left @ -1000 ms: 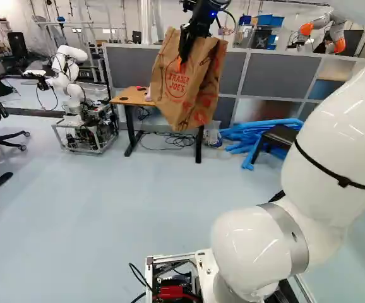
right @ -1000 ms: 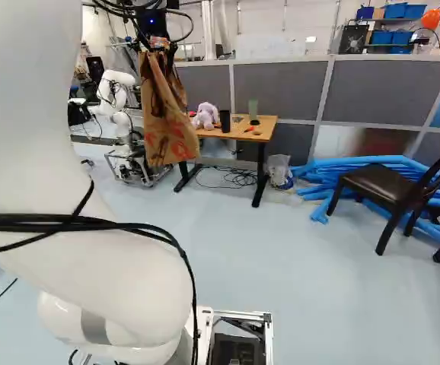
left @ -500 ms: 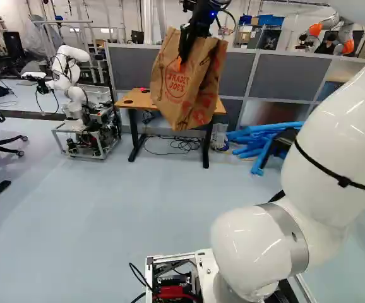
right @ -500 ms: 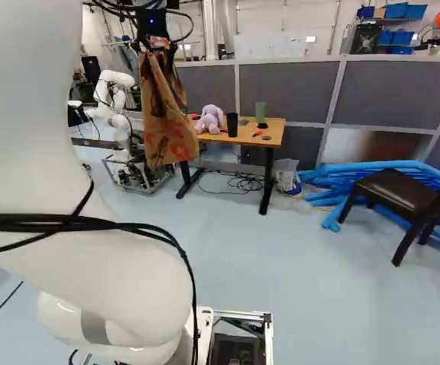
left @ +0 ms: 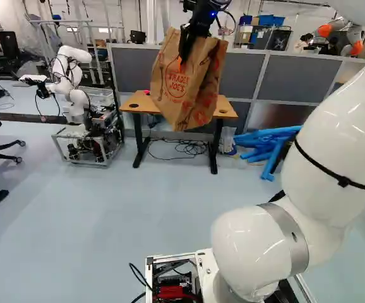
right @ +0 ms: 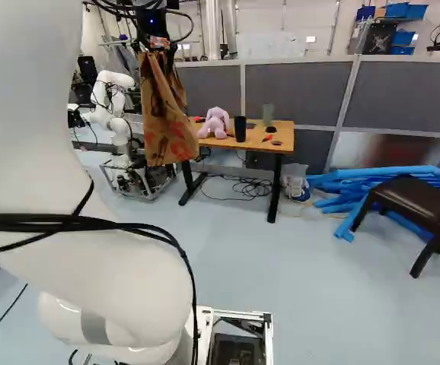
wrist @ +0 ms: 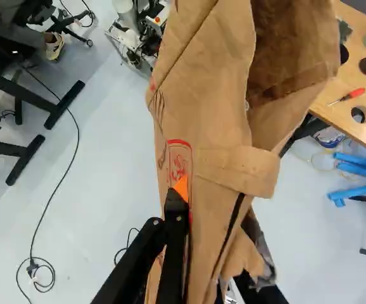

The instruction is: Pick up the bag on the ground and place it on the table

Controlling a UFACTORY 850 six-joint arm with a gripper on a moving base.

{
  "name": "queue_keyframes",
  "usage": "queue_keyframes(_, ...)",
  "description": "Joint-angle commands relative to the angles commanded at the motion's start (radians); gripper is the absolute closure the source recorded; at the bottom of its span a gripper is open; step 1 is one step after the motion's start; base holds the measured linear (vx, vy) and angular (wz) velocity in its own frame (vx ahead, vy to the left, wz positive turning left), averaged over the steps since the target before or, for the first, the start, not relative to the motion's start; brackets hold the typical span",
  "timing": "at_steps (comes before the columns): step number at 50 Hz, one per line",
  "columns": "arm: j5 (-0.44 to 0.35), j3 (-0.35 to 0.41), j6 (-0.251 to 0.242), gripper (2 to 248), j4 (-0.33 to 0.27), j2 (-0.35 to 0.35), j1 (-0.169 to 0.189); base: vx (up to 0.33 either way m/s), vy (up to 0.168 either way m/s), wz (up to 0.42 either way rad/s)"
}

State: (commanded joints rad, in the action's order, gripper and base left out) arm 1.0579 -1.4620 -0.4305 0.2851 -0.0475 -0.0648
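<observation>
One brown paper bag [left: 185, 85], up off the floor, hanging a bit tilted from your gripper [left: 182, 61]. Tool is holding the bag: paper pinched between the two fingers. Wrist view gives you one orange tip against the printed side; the other finger is mostly hidden by the paper. Bag overlaps the wooden table [right: 285, 137] in both base views and hangs on your side of it; exact gap, can't tell. On the tabletop you've got a purple plush toy [right: 215, 123], black cup [right: 240, 129], green cup [right: 268, 115] and red-handled screwdriver [wrist: 355, 93]. Blue tubes [right: 349, 182] lie on the floor to the table's right, dark seat [right: 410, 196] by them. Another robot [left: 75, 101] stands left of the table in the left base view.
</observation>
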Motion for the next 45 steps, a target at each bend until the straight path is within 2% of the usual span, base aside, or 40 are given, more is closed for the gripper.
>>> queue_keyframes(30, 0.0, 0.0, 0.0, 229, 0.0, 0.0, 0.0, 0.191, 0.154, -0.031)
queue_keyframes(45, 0.0, 0.0, 0.0, 229, 0.0, 0.0, 0.0, 0.182, 0.111, -0.026)
